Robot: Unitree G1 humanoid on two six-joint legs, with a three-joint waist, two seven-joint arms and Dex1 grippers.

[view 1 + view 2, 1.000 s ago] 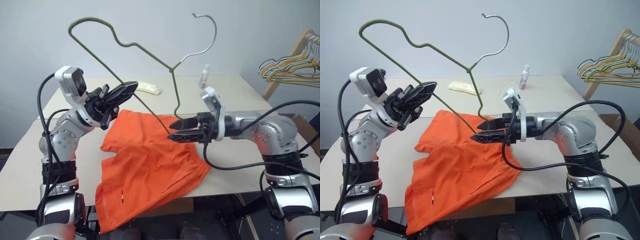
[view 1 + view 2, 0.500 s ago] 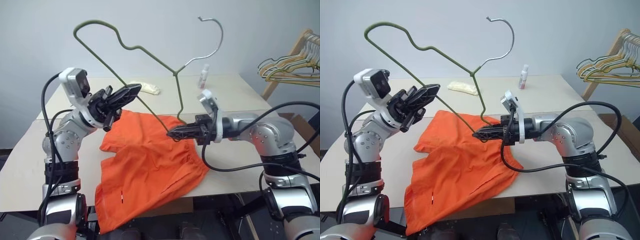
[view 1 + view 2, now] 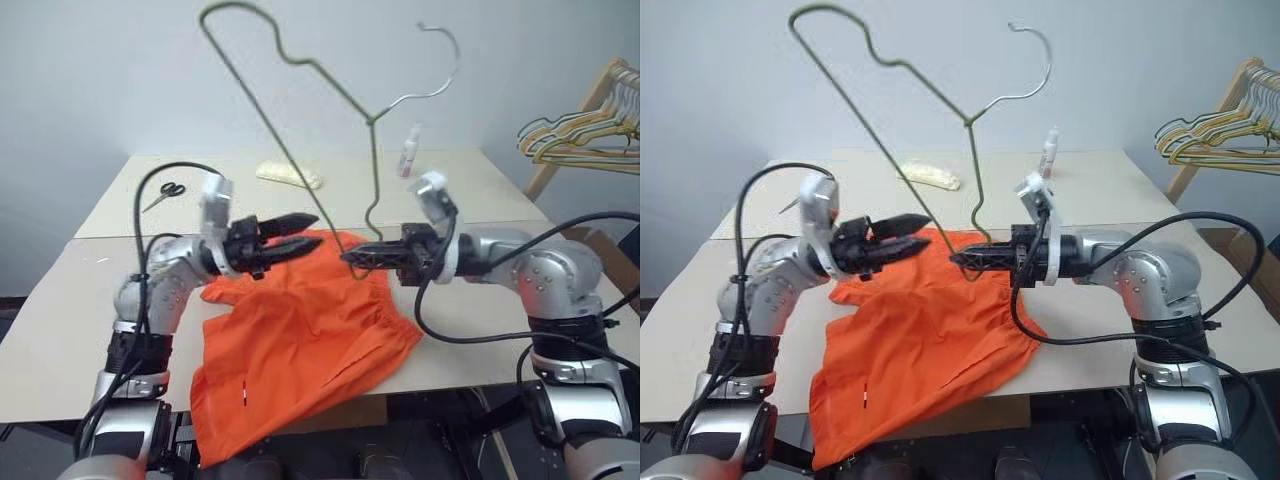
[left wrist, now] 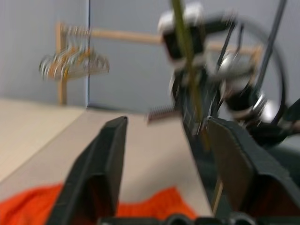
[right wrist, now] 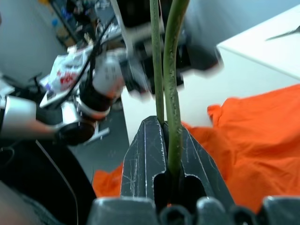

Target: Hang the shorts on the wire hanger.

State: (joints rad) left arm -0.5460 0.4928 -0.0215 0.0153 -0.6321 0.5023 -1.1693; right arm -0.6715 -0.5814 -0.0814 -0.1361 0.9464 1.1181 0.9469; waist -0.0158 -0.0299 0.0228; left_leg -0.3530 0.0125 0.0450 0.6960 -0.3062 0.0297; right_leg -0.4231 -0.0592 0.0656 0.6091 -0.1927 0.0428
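the right gripper (image 3: 362,257) is clamped on the wire hanger (image 3: 290,120) at its lower corner, holding it upright in the air with the hook on top. the left gripper (image 3: 300,230) has its fingers apart and holds nothing — it hovers high above the shorts (image 3: 300,340), beside the hanger's long wire. the shorts lie crumpled on the table (image 3: 60,330), one leg drooping over the near edge. judged from this, the hanger is secured but no fabric is on it, so the threading and draping are all left to do.

the table is pale and plain, with scissors (image 3: 160,192), a pale packet (image 3: 290,176) and a small bottle (image 3: 408,152) at the back. behind is a bare grey-blue wall; a wooden rack of hangers (image 3: 580,130) stands to the right.
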